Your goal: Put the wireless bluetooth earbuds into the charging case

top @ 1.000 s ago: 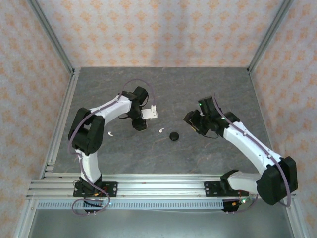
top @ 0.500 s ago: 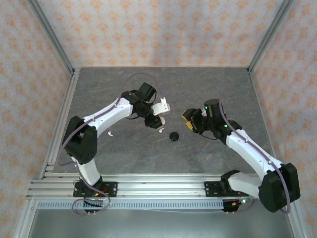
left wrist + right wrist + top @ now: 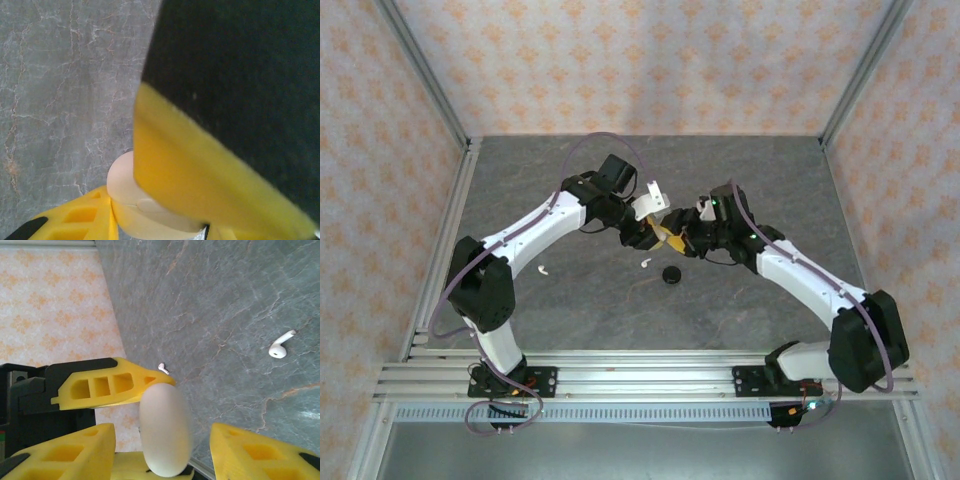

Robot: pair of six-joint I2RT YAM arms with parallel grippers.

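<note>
Above the middle of the table my left gripper (image 3: 657, 233) is shut on a white oval charging case (image 3: 165, 432), lid closed. One of its yellow fingers (image 3: 100, 385) presses on the case's side. My right gripper (image 3: 678, 241) has come up against it and stands open, its two fingers (image 3: 55, 455) on either side of the case with gaps showing. The case (image 3: 132, 197) also sits low in the left wrist view, half hidden by a big yellow and black finger. One white earbud (image 3: 645, 263) lies on the table just below the grippers, another white earbud (image 3: 544, 269) further left.
A small black round case (image 3: 671, 275) lies on the grey table (image 3: 750, 180) just below the grippers. Patterned walls and metal posts enclose the table on three sides. A rail (image 3: 640, 375) runs along the near edge by the arm bases.
The left arm has carried the white case right, towards the table's middle. The right arm has swung left to meet it and now has its open fingers around the case.
</note>
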